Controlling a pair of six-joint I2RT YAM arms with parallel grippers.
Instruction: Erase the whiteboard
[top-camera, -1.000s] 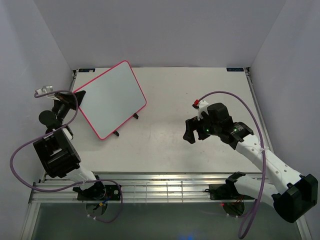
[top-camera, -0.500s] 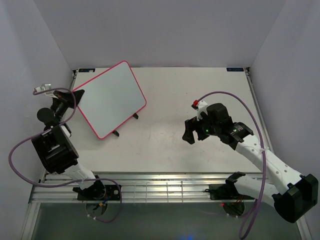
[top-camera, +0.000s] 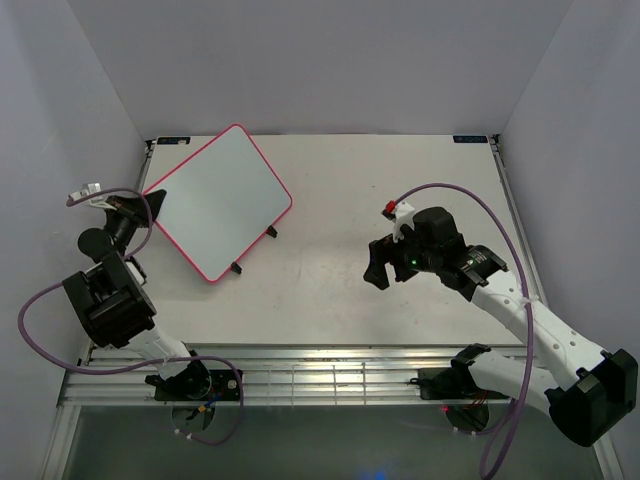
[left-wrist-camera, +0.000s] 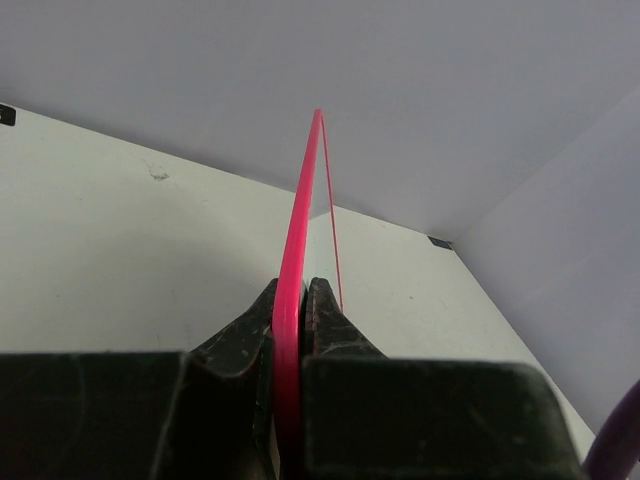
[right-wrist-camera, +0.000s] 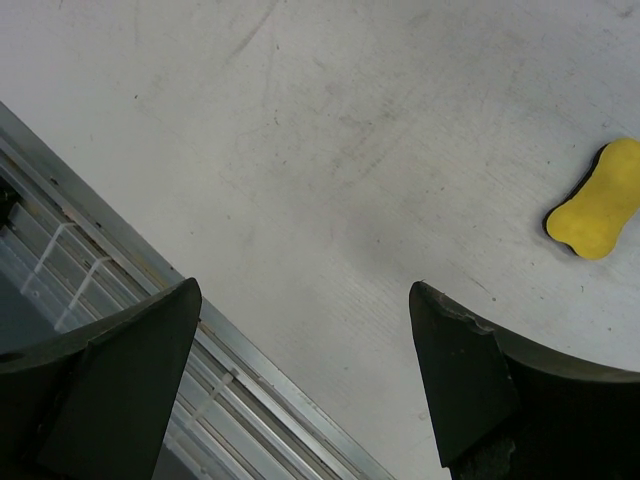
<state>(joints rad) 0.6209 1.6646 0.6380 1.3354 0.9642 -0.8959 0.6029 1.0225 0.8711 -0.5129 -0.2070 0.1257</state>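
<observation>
Left gripper (left-wrist-camera: 292, 300) is clamped on the pink rim of the whiteboard (top-camera: 220, 195), which stands tilted and stretches straight ahead of its fingers (the white face looks blank). Right gripper (right-wrist-camera: 302, 290) hangs wide open and empty, the board well off to its left, a small yellow sponge (right-wrist-camera: 595, 213) lying on the table (right-wrist-camera: 300, 150) off to one side of its fingers.

walls (top-camera: 320, 60): plain pale grey-lilac panels at left, back and right
desk (top-camera: 400, 180): off-white top, scuffed and smudged
aluminium rails (top-camera: 330, 375): run along the desk's near edge
light: even, soft shadows
</observation>
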